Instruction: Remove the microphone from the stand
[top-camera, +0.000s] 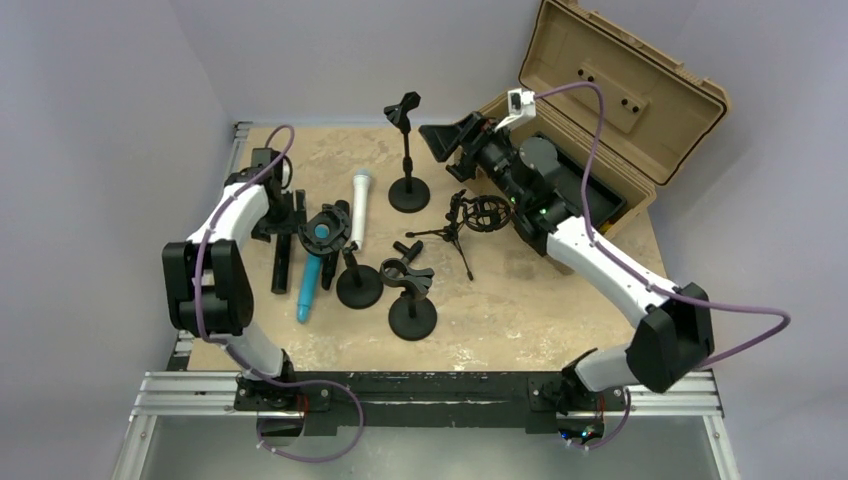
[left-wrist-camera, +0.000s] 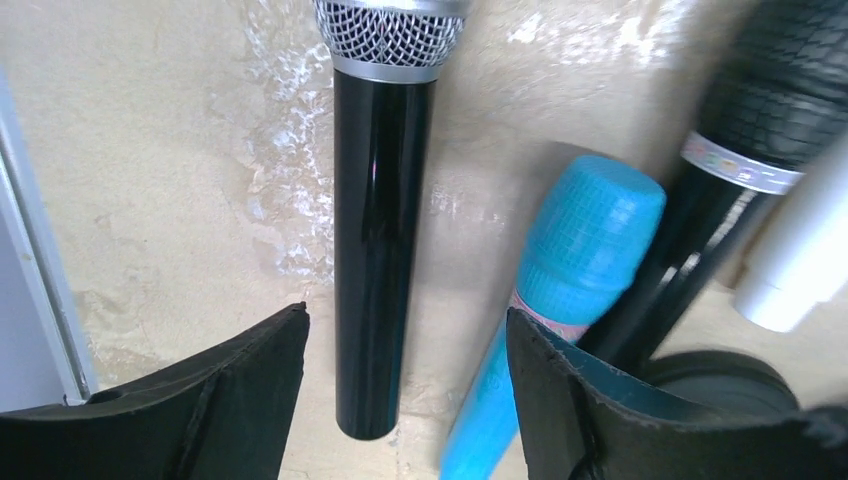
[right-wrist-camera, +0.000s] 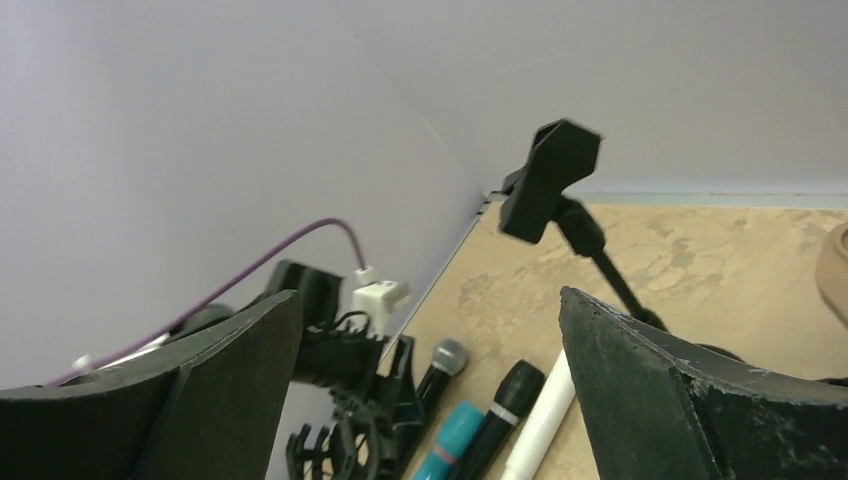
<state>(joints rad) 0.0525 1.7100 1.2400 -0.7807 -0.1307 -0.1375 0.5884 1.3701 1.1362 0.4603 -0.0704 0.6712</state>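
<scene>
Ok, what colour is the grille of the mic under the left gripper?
Silver mesh grille; clearest in the left wrist view.

The beige mottled worktop (top-camera: 520, 300) carries an open tan plastic case (top-camera: 620, 110) at its far right corner, three black round-based stands (top-camera: 412, 320) and a small black tripod (top-camera: 455, 235). A white plastic microphone (top-camera: 359, 205), a blue microphone (top-camera: 308, 295) and a silver-headed black microphone (left-wrist-camera: 380, 250) lie flat on it.

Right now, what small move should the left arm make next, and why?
Probably lift the open left end effector up, away from the microphone it has just released; it now straddles the silver-grilled microphone lying flat on the table.
</scene>
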